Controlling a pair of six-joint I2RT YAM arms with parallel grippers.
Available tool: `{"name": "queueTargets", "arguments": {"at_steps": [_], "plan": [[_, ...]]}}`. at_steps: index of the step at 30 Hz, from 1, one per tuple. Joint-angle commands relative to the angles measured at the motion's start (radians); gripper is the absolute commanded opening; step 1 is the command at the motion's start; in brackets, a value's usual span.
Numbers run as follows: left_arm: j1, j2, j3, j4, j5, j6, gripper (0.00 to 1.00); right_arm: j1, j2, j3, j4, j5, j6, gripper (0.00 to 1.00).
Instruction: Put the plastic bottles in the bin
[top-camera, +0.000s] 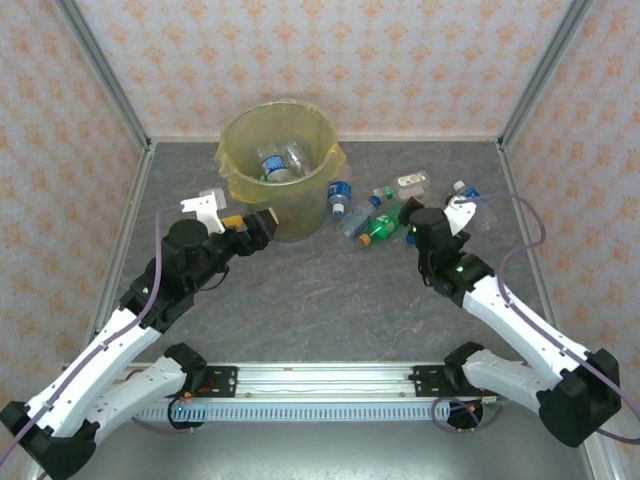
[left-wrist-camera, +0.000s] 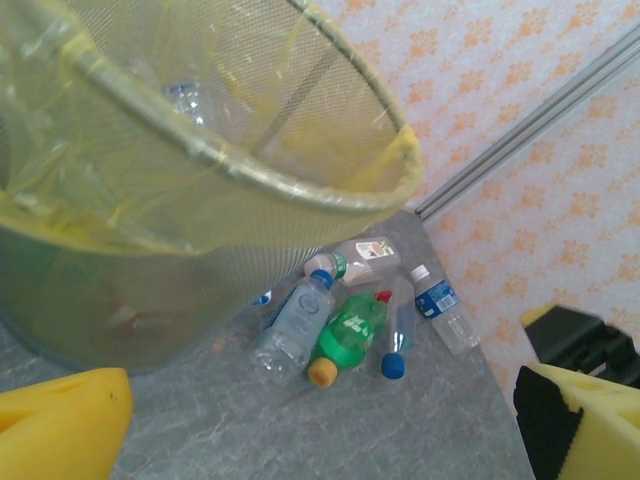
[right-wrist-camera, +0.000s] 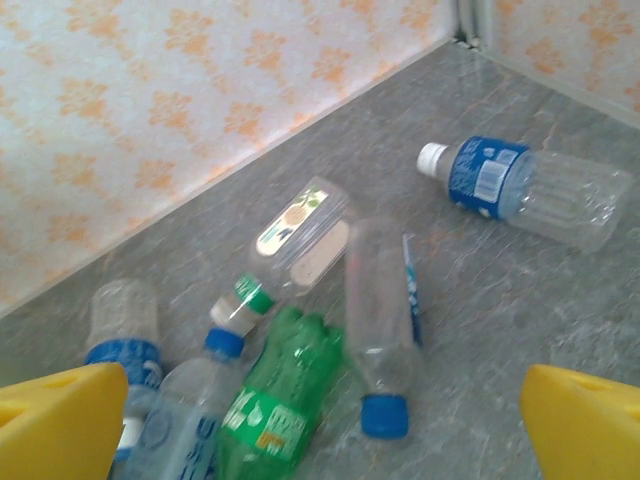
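1. Your right pincer (right-wrist-camera: 325, 430) is wide open and holds nothing. Its yellow fingers (right-wrist-camera: 62, 425) stand on either side of the heap of plastic bottles.
2. Just in front of it, between the fingers, lie a green bottle (right-wrist-camera: 278, 395) and a clear blue-capped bottle (right-wrist-camera: 380, 320). They lie side by side and touch each other.
3. A little farther ahead lies a flat bottle with a pale label (right-wrist-camera: 300, 235). Toward the left finger you find two more bottles with blue labels (right-wrist-camera: 125, 335). Ahead to the right, well apart from the heap, lies a white-capped bottle (right-wrist-camera: 525, 185).
4. Your left pincer (left-wrist-camera: 320, 425) is also wide open and empty. It hovers just beside the bin (top-camera: 232, 165), whose lined wall rises ahead of it on the left.
5. Inside the bin you can see at least two clear bottles (top-camera: 277, 160). One of the blue-labelled bottles lies on the table (top-camera: 330, 300) at the foot of the bin, between the two pincers.
6. I judge the task as only partly done: some bottles are in and about six remain outside. The green bottle seems the nearest one for the right pincer.
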Motion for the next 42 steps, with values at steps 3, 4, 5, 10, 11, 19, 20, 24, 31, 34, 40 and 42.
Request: {"name": "queueTargets", "arguments": {"at_steps": [3, 4, 5, 10, 11, 19, 20, 24, 31, 34, 40, 42], "plan": [[-0.008, -0.089, -0.102, 0.14, 0.075, -0.049, 0.99, -0.145, 0.107, 0.081, 0.02, -0.119, -0.046, 1.0], [-0.01, -0.088, -0.108, 0.138, 0.086, -0.05, 0.99, -0.179, 0.138, 0.1, 0.023, -0.145, -0.049, 1.0], [-0.012, -0.086, -0.114, 0.139, 0.094, -0.049, 0.99, -0.211, 0.158, 0.119, 0.02, -0.165, -0.054, 1.0], [-0.061, -0.107, -0.194, 0.215, 0.106, -0.075, 0.99, -0.364, 0.327, 0.214, 0.024, -0.265, -0.074, 1.0], [-0.072, -0.109, -0.202, 0.218, 0.101, -0.076, 0.99, -0.389, 0.357, 0.23, 0.027, -0.281, -0.074, 1.0], [-0.113, -0.154, -0.238, 0.195, 0.059, -0.076, 0.99, -0.556, 0.624, 0.409, 0.023, -0.391, -0.098, 1.0], [-0.115, -0.158, -0.242, 0.197, 0.059, -0.078, 0.99, -0.565, 0.656, 0.434, 0.02, -0.394, -0.105, 1.0], [-0.116, -0.153, -0.237, 0.183, 0.058, -0.08, 0.99, -0.601, 0.77, 0.523, 0.016, -0.43, -0.129, 1.0], [-0.119, -0.17, -0.221, 0.138, 0.04, -0.074, 0.99, -0.633, 0.903, 0.649, -0.007, -0.483, -0.22, 1.0], [-0.119, -0.182, -0.224, 0.135, 0.034, -0.073, 0.99, -0.641, 0.939, 0.687, -0.046, -0.471, -0.239, 1.0], [-0.119, -0.193, -0.228, 0.129, 0.03, -0.072, 0.99, -0.644, 0.907, 0.62, -0.011, -0.449, -0.267, 1.0], [-0.12, -0.198, -0.23, 0.129, 0.034, -0.073, 0.99, -0.644, 0.907, 0.602, -0.007, -0.443, -0.261, 1.0]]}}
